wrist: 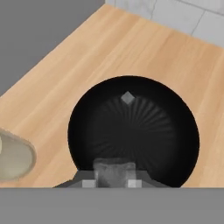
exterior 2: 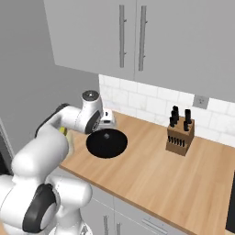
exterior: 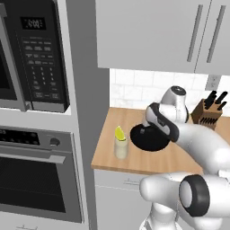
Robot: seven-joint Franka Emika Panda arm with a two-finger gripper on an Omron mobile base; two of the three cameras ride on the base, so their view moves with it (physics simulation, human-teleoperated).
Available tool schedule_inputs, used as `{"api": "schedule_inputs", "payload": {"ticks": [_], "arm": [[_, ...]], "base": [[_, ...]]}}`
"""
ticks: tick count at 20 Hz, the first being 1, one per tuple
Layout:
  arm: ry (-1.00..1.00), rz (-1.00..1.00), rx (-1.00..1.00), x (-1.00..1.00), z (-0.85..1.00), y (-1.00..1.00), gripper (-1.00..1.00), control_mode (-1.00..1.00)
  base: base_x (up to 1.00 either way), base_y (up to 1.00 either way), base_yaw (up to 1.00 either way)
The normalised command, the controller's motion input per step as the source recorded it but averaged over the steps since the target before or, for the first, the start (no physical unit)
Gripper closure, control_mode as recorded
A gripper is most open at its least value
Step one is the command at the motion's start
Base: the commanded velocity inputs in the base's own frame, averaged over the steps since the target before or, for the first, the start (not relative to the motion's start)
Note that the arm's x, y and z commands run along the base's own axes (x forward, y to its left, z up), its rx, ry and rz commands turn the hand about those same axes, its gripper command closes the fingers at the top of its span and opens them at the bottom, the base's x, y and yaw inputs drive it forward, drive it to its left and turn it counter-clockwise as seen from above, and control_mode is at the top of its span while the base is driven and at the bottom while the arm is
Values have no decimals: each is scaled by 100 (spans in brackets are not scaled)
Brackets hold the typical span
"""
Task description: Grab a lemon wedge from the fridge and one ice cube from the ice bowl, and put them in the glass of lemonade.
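Hidden: gripper (wrist: 111, 183) cut off at the bottom of the hand view, tips barely showing; in the left base view screened by the white arm (exterior: 197, 143), in the right base view tucked behind the wrist.
Gripper: jaws closed tight on a small pale grey ice cube (wrist: 114, 170), held just over the near rim of the bowl.
Lemonade: short clear glass of pale cream-yellow liquid (exterior: 121, 148) at the left end of the light wooden counter (exterior: 148, 162), near its front edge and just left of the bowl, apart from it; cut off at the left edge of the hand view.
Lemon: yellow-green lemon wedge (exterior: 119, 133) sitting upright in the glass mouth.
Ice bowl: wide shallow black round bowl (wrist: 87, 127) with one more small grey cube (wrist: 127, 97) lying near its far side.
Open room: bare counter stretching right of the bowl to a brown wooden knife block (exterior 2: 180, 137) by the white tiled wall (exterior 2: 137, 98).
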Motion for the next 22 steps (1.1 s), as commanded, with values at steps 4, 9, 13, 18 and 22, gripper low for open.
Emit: {"api": "schedule_inputs", "payload": {"ticks": [4,9,13,18,22], "arm": [[2,23,0,-25,33,81,100,-100],[0,12,-6,-21,23,100,100,-100],[0,1,-3,-22,6,56,100,-100],[3,0,0,0,0,24,100,-100],[2,0,0,0,0,17,100,-100]], "base": [[0,0,0],[0,0,0],[0,0,0],[0,0,0],[0,0,0]]}}
